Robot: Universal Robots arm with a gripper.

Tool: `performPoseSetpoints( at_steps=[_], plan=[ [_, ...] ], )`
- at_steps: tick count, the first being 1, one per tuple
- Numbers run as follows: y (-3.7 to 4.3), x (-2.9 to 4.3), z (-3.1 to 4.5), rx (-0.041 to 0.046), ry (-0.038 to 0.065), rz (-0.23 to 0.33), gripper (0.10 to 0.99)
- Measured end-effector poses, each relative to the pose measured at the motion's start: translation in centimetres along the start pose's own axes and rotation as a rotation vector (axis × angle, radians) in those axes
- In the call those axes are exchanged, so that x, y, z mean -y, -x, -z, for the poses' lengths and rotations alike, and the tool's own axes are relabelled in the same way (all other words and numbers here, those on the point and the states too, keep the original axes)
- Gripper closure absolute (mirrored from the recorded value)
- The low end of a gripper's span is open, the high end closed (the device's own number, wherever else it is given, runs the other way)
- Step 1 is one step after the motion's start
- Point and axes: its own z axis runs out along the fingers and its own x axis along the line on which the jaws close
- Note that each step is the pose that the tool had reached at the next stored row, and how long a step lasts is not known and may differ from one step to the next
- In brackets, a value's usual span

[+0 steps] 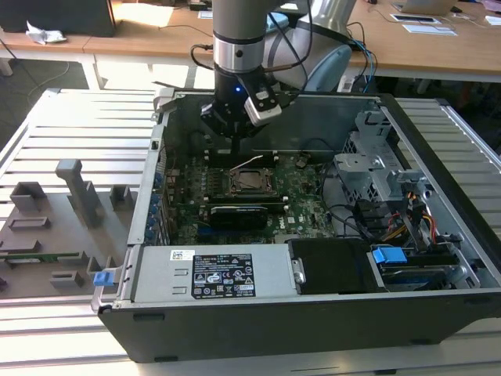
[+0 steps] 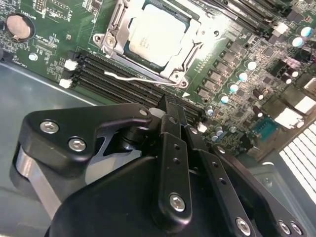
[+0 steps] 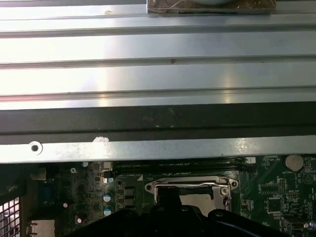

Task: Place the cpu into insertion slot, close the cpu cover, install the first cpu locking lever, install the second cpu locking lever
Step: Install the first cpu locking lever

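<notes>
The cpu lies in its socket on the green motherboard, its dull silver top showing through the window of the cpu cover, which lies flat over it. In the exterior view the cpu sits mid-board. A thin silver locking lever stands loose along the socket's edge nearest the gripper, seen raised in the exterior view as a pale wire. My gripper hovers just beside that edge over the memory slots, fingers together with nothing seen between them. It hangs above the socket's far side.
The open computer case has a tall back wall right behind the gripper. A black card lies in front of the socket, the labelled power supply nearer still. A drive cage and cables fill the exterior view's right. Grey fixtures stand outside on the exterior view's left.
</notes>
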Motion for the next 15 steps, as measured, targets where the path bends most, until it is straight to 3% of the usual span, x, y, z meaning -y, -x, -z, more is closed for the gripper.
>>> performPoseSetpoints(
  at_steps=[15],
  plan=[
    [0.05,0.06,-1.6,0.0,0.0,0.0,0.98]
  ],
)
